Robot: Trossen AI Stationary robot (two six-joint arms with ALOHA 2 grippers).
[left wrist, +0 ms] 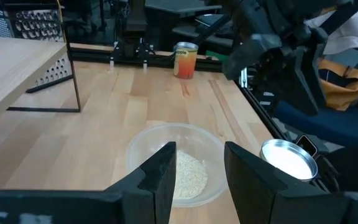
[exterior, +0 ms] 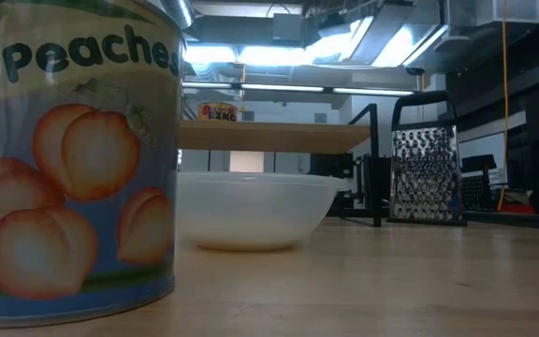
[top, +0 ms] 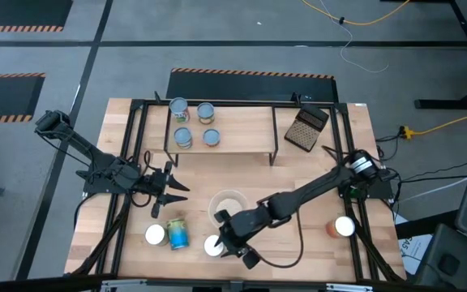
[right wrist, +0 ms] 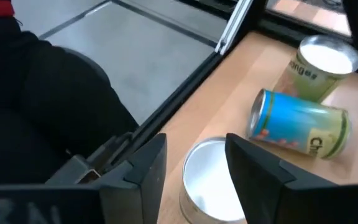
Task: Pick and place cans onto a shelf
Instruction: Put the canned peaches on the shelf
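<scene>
Four cans point(top: 193, 123) stand on the light-wood shelf point(top: 246, 130) at the table's far side. Near the front edge stand a white-topped can point(top: 155, 235) and another point(top: 214, 245), with a blue-green can point(top: 177, 234) lying on its side between them. A red-orange can point(top: 344, 226) stands at the right. My right gripper point(top: 227, 243) is open, its fingers near the white-topped can point(right wrist: 213, 183); the left-hand one in the right wrist view is not touching it, but I cannot tell whether the other touches it. My left gripper point(top: 177, 192) is open and empty, left of the bowl.
A clear bowl of pale grains point(top: 228, 205) sits mid-table between the grippers and shows in the left wrist view point(left wrist: 176, 165). A dark grater point(top: 307, 128) stands by the shelf's right end. A peaches can point(exterior: 73, 159) fills the low view's left side.
</scene>
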